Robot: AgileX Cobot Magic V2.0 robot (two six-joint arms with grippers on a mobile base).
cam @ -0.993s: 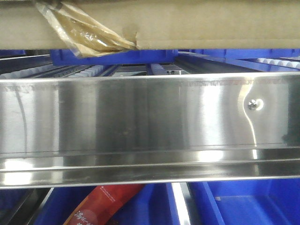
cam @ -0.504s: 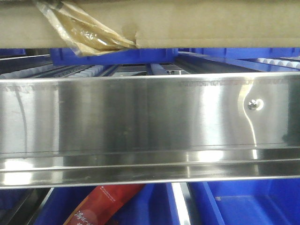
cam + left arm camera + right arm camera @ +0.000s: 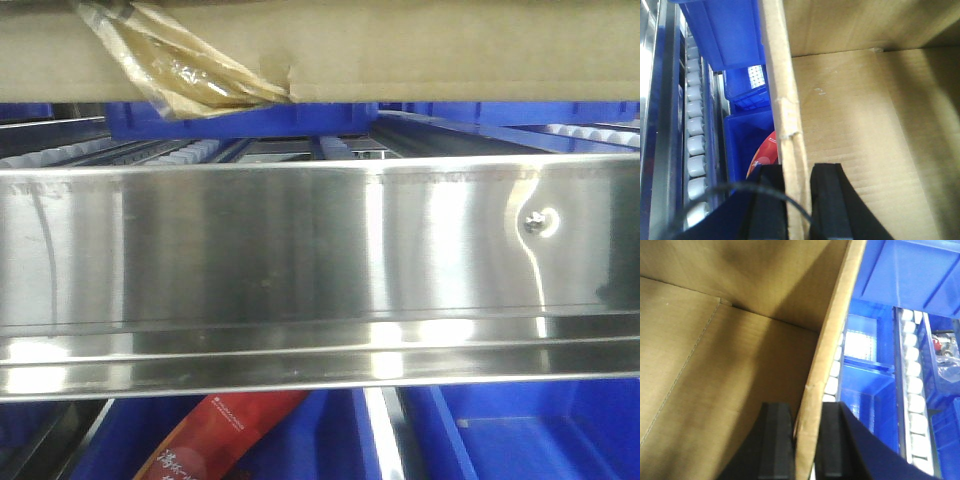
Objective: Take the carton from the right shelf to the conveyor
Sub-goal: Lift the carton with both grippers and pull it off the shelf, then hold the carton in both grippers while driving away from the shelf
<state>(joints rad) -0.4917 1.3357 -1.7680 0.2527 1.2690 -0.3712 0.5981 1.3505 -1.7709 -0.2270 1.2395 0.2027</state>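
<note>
The brown carton (image 3: 400, 50) fills the top of the front view, held above the shelf's steel rail (image 3: 300, 260), with a twisted yellowish tape strip (image 3: 185, 65) at its lower edge. In the left wrist view my left gripper (image 3: 796, 205) is shut on the carton's left wall (image 3: 785, 110), one black finger outside and one inside the box. In the right wrist view my right gripper (image 3: 807, 445) is shut on the carton's right wall (image 3: 832, 340) the same way. The carton's inside (image 3: 715, 365) is bare. The conveyor is out of view.
Blue plastic bins (image 3: 540, 440) sit below the rail, one holding a red packet (image 3: 215, 435). Grey roller tracks (image 3: 695, 135) and more blue bins (image 3: 880, 380) run close beside both carton walls. A screw (image 3: 536, 222) marks the rail's right part.
The view has shifted slightly: the rail's screw sits a little further left and higher, and the reflections on the steel have moved. The carton keeps its place at the top of the frame.
</note>
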